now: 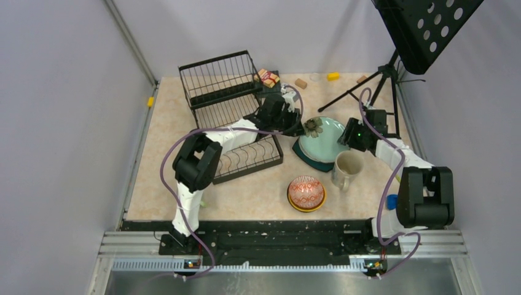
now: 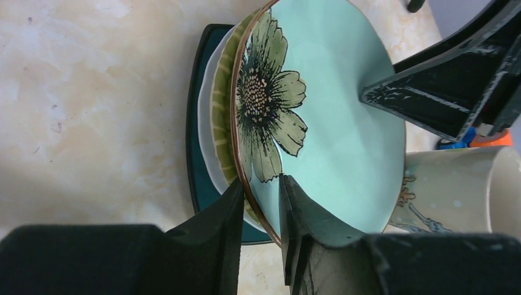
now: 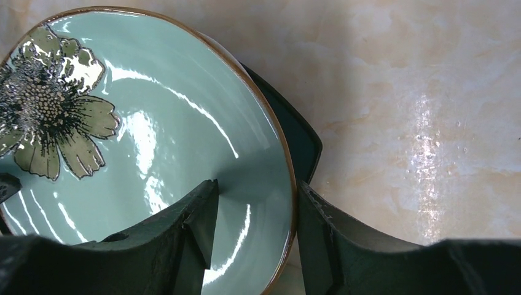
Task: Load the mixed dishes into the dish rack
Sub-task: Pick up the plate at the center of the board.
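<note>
Top external view: the flower plate (image 1: pixel 332 136) lies on top of a plate stack (image 1: pixel 305 157) on the tabletop (image 1: pixel 246 190), right of the rack (image 1: pixel 224 92), and both arms reach it from opposite sides. The left fingers (image 2: pixel 224 233) are drawn narrow and stand slightly open around its rim beside the painted flower, one tip to each side. The right fingers (image 3: pixel 190 239) stand wider and straddle the opposite rim, one over the glaze and one outside it. A mug (image 1: pixel 347 169) stands just beside the stack. Two nested bowls (image 1: pixel 306 192) sit nearer the arm bases.
</note>
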`<state>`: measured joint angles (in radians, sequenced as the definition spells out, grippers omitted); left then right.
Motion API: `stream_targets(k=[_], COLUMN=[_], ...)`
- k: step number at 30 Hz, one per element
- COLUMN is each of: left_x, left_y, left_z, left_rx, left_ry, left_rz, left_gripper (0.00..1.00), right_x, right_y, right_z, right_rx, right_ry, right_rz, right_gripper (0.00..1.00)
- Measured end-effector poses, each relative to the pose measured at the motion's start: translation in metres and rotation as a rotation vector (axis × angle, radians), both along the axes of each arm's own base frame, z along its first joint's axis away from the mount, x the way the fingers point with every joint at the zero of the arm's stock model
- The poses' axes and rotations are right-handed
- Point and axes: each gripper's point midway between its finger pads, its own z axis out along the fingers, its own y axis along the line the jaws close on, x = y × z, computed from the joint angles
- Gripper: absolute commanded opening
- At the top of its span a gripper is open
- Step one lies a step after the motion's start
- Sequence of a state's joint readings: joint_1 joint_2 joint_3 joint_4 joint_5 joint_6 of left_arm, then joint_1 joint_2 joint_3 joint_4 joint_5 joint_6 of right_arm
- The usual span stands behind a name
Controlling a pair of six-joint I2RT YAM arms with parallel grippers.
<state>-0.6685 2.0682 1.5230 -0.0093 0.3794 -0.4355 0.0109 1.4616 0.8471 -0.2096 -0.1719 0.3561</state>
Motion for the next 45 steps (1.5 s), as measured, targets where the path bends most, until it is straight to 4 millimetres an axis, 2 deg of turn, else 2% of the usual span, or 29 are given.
stream_targets(k=[15,30,33,35,41,42,45], left_x=[-0.001,-0.003,-0.003,-0.002,0.002,0.002,0.003], left_y=[-0.009,-0.019,-0.020,-0.020,-0.019,-0.019,-0.019], left_z=[0.015,0.004,0.003,0.001,-0.004,-0.004,-0.001], left_rx=[-0.121,-0.190,-0.193,-0.190,-0.176,-0.176,-0.175], left_ry=[0.072,0.149,0.157,0.162,0.162,0.159,0.149], left_rz=[-0.003,-0.023,-0.027,-0.026,-0.006,-0.008,-0.013], left_gripper=[0.43,0.45,0.38,0.26,0.10,0.03,0.00], right_x=[0.001,0.006,0.007,0.007,0.008,0.008,0.008], right_y=[0.001,0.005,0.006,0.007,0.006,0.006,0.006], right_z=[-0.002,-0.003,-0.003,-0.003,-0.001,-0.001,0.000], right_rx=[0.007,0.027,0.034,0.037,0.037,0.037,0.038], right_ry=[0.003,-0.009,-0.012,-0.012,-0.014,-0.015,-0.017], right_rz=[0.009,0.036,0.043,0.044,0.043,0.043,0.044], right_gripper=[0.50,0.50,0.50,0.50,0.52,0.54,0.59])
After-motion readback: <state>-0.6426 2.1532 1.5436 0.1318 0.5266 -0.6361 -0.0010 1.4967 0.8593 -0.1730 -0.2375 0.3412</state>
